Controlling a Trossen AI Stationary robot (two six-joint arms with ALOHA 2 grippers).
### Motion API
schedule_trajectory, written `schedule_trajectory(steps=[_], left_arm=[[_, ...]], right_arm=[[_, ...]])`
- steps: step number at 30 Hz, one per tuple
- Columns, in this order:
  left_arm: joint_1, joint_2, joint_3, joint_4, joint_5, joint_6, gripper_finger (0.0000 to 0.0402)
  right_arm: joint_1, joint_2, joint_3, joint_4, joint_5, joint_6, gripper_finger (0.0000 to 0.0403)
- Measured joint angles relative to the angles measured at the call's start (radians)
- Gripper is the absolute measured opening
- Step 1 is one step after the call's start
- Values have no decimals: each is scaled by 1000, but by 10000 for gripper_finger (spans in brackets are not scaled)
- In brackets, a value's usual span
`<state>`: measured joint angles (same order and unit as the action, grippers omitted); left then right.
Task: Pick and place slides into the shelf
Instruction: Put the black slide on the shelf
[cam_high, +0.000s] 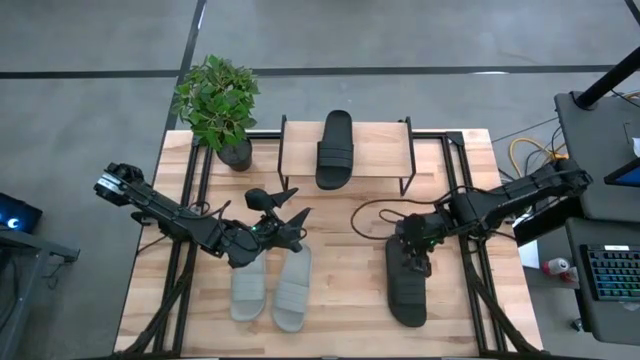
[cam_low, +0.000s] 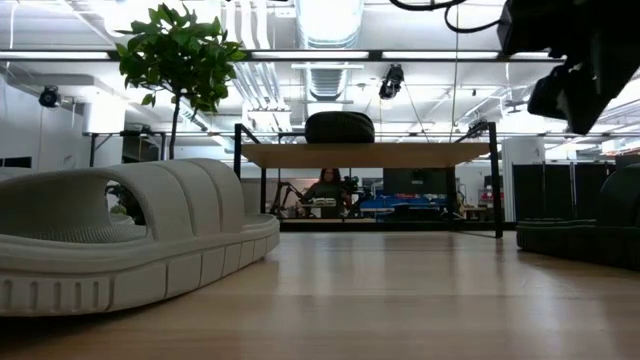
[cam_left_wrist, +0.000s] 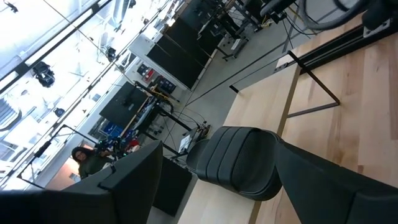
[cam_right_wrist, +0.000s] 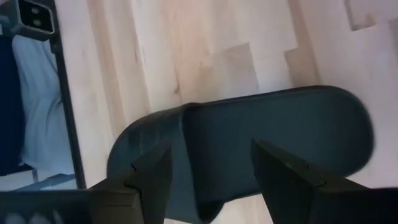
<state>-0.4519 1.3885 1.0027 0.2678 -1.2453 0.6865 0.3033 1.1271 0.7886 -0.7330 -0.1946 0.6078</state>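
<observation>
One black slide (cam_high: 336, 150) already lies on the shelf (cam_high: 380, 140) at the far middle of the bench (cam_high: 340, 330). The other black slide (cam_high: 408, 283) sits on the bench at the right, with the right end effector (cam_high: 415, 250) over its open heel half, fingers partly spread along its length. The grey pair (cam_high: 273, 288) lies left of centre; the left end effector (cam_high: 285, 215) hovers just beyond it, fingers spread wide and empty. A potted plant (cam_high: 218, 105) stands at the far left. I can read no writing or brand on anything.
</observation>
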Motion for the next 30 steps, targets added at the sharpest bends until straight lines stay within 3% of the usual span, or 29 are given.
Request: schedule_trajectory(steps=[21,30], left_arm=[[0,0,0,0,0,-2,291],[0,0,0,1,0,-4,291]], right_arm=[[83,3,-197,215,-75,156,203],[129,3,-283,406,-75,232,203]])
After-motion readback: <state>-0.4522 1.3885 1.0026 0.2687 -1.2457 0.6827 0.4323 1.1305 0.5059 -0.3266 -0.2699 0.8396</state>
